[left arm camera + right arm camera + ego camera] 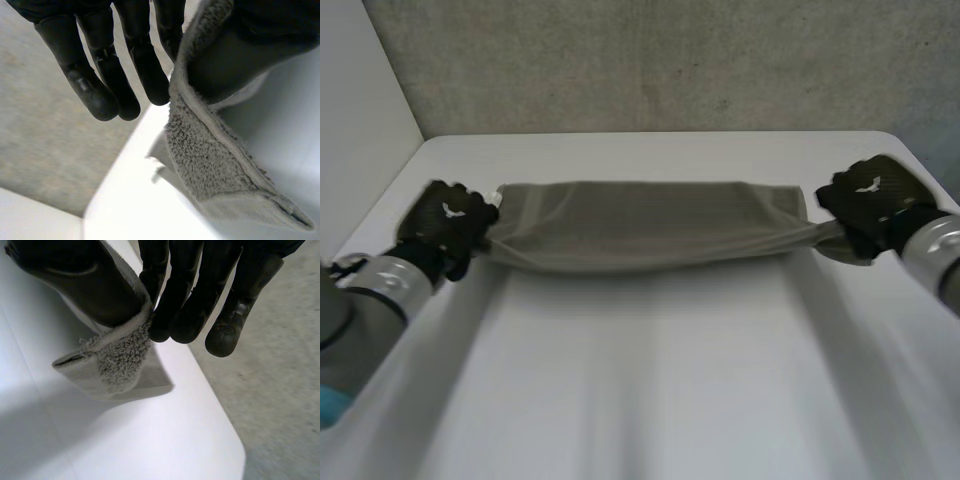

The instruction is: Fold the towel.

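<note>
A grey-brown towel (pixel 640 225) is stretched taut between my two hands above the white table (pixel 650 370), folded into a long narrow band. My left hand (pixel 445 225) grips its left end; in the left wrist view the thumb (pixel 260 30) pinches the towel (pixel 210 150) against the fingers (pixel 145 65), and the corner hangs below. My right hand (pixel 870 200) holds the right end. There the thumb (pixel 75 275) presses the towel (pixel 120 357) against the fingers (pixel 195 300), with a short corner sticking out.
A grey speckled wall (pixel 660 60) rises behind the table's far edge. The table's rounded far right corner (pixel 235 450) lies under my right hand, with grey floor (pixel 280 380) beyond it. A white panel (pixel 360 110) stands at the left.
</note>
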### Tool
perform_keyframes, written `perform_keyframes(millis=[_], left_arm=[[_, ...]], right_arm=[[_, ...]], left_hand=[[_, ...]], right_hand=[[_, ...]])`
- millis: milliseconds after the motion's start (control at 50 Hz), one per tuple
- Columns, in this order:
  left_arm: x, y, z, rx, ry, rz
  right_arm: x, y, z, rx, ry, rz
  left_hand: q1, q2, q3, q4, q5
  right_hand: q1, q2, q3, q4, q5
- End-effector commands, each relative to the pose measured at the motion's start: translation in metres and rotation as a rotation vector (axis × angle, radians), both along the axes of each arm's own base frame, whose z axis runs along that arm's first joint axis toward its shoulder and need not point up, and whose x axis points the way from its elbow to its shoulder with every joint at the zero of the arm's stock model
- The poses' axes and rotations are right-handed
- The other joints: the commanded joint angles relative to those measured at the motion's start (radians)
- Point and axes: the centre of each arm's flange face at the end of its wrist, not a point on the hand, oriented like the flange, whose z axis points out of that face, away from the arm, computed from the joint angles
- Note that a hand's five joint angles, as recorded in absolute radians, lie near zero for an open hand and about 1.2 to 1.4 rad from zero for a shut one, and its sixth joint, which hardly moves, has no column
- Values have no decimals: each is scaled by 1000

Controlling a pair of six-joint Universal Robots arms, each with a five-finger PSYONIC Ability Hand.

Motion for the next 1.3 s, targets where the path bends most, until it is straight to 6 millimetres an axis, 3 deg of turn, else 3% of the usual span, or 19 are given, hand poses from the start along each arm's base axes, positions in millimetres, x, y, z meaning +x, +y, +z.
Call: perform_keyframes(millis=[20,120,240,280,300,340,520,560,620,660,780,960,980,1000,1020,1040,1220,1300], left_arm=[[13,45,55,-80,41,4],[11,63,60,-69,68,-45],[8,63,52,-39,73,-76],[6,48,29,37,54,-74],[6,48,29,37,54,-74],[1,24,11,84,43,-71],[-20,-24,-30,153,12,-57],[-29,-45,-40,144,2,-27],[-31,-56,-44,135,-2,-8],[-33,-75,-49,112,-4,33],[-43,-96,-57,56,6,32],[-56,-106,-60,-48,37,15],[-59,-104,-61,-51,37,9],[-59,-104,-61,-51,37,9],[-61,-101,-62,-49,37,6],[-64,-98,-62,-46,36,0],[-61,-97,-53,-61,34,55],[-50,-89,-39,-55,47,94]], right_arm=[[-28,33,51,-17,45,-58],[-29,40,57,-23,86,-16],[-27,36,50,5,89,4],[-26,22,26,94,97,13],[-26,21,26,95,97,13],[-24,3,3,175,107,19],[-15,-51,-40,285,86,-6],[-7,-70,-55,293,69,-30],[1,-78,-60,278,62,-26],[15,-94,-68,197,50,-8],[25,-124,-88,30,35,-25],[37,-139,-94,-71,30,-60],[38,-138,-98,-63,32,-58],[38,-138,-98,-63,32,-58],[39,-137,-102,-56,35,-58],[42,-135,-104,-50,36,-53],[43,-130,-102,-39,11,-56],[37,-117,-67,-47,-97,-68]], left_hand=[[-77,-125,-155,-133,-306],[-77,-125,-155,-133,-306],[-77,-125,-155,-133,-306],[-77,-125,-155,-133,-306],[-77,-125,-155,-133,-306],[-77,-125,-155,-133,-306],[-77,-125,-155,-133,-306],[-77,-125,-155,-133,-306],[-77,-125,-155,-133,-306],[-77,-125,-155,-133,-306],[-77,-125,-155,-133,-306],[-77,-125,-155,-133,-306],[-498,-546,-576,-554,-727],[-503,-550,-581,-559,-731],[-1032,-1079,-1110,-1088,-1260],[-1299,-1347,-1377,-1355,-1528],[-1295,-1343,-1373,-1351,-1524],[-1272,-1320,-1350,-1328,-1501]], right_hand=[[63,44,45,48,30],[63,44,45,48,30],[63,44,45,48,30],[63,44,45,48,30],[63,44,45,48,30],[63,44,45,48,30],[63,44,45,48,30],[63,44,45,48,30],[63,44,45,48,30],[63,44,45,48,30],[63,44,45,48,30],[63,44,45,48,30],[-148,-167,-166,-163,-181],[-150,-169,-168,-165,-183],[-822,-841,-839,-837,-855],[-1159,-1178,-1176,-1174,-1192],[-1159,-1178,-1176,-1174,-1192],[-1159,-1178,-1176,-1174,-1192]])
